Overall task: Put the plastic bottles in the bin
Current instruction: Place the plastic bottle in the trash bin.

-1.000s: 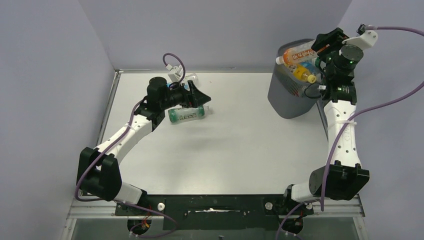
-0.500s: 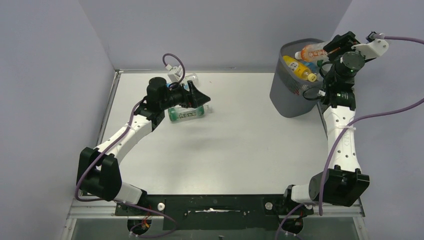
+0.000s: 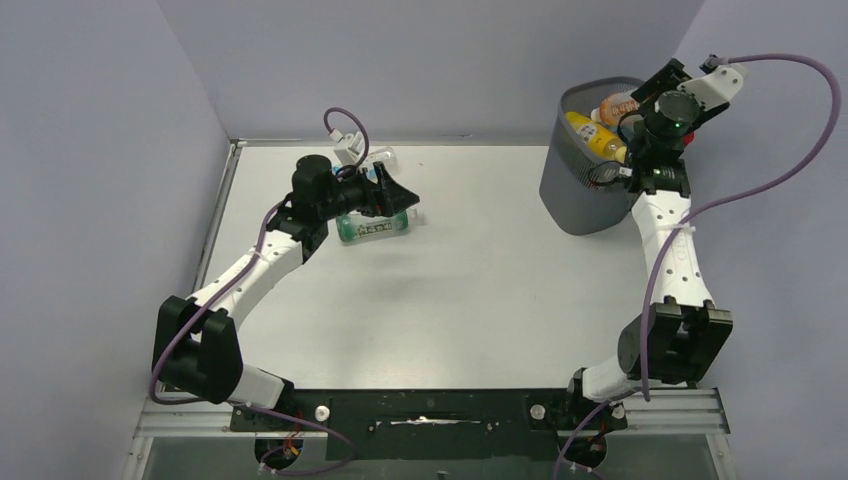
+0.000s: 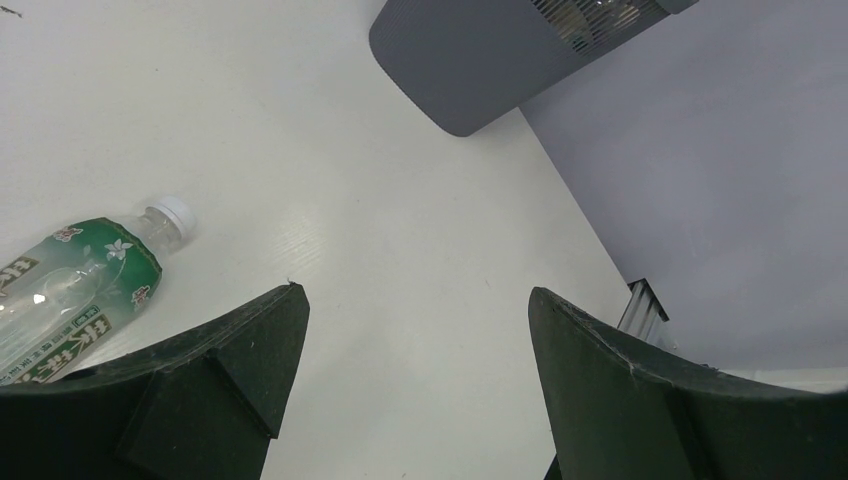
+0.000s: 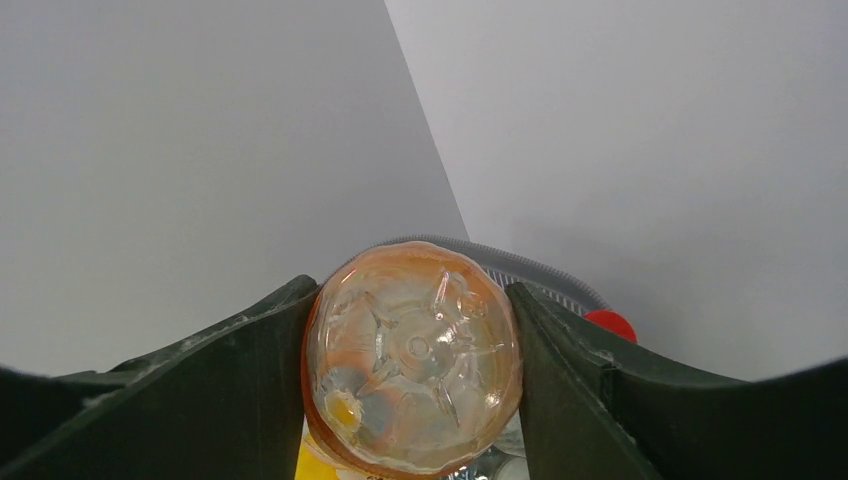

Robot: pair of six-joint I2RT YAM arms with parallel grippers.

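Observation:
A clear bottle with a green label [image 3: 372, 230] lies on its side on the white table, its white cap [image 4: 170, 212] pointing right. My left gripper [image 3: 397, 200] hovers well above and behind this green-label bottle [image 4: 75, 285], open, with nothing between its fingers [image 4: 240, 350]. The dark grey mesh bin [image 3: 580, 190] stands at the far right. My right gripper [image 3: 640, 100] is over its rim, shut on an orange-label bottle [image 3: 618, 103]. The right wrist view looks at that bottle's base [image 5: 412, 370], pressed between both fingers of the right gripper [image 5: 412, 288]. A yellow bottle [image 3: 595, 135] lies inside the bin.
Walls close off the table at the left, back and right. The bin's wall [image 4: 470, 70] shows ahead of the left wrist camera. Inside the bin's rim [image 5: 530, 265] there is a red cap [image 5: 610, 323] and a patch of yellow [image 5: 315, 462].
My right arm has moved only a little with the orange-label bottle, which is still over the bin. The left arm and the green-label bottle have not moved.

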